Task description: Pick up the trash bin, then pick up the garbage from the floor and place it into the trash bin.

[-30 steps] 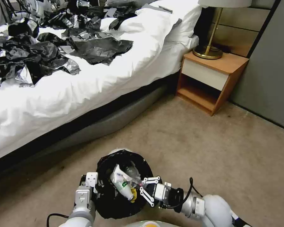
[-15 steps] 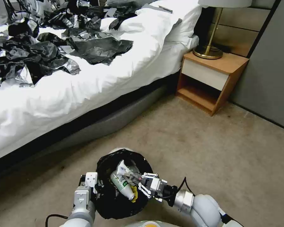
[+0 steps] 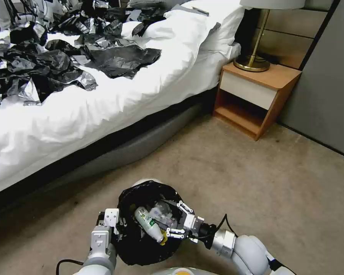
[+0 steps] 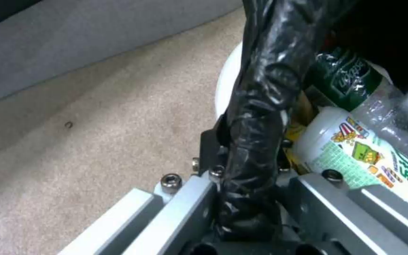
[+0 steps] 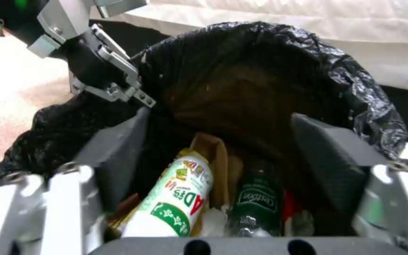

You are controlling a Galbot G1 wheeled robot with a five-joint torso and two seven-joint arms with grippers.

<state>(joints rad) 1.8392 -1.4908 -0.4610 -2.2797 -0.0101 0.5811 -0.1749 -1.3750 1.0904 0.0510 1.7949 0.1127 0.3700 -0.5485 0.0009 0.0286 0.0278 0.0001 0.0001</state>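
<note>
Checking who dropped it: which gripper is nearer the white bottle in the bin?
Right. The right gripper hangs open over the trash bin, just above the white bottle. The left gripper is clamped on the bin's rim, beside it.

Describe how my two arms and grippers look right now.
Both arms are glossy white-and-silver segments. The right gripper has white linkage bars, dark grey finger pads and a black cable looping by its wrist. The left gripper is silver metal with bolt heads, black cable trailing behind.
</note>
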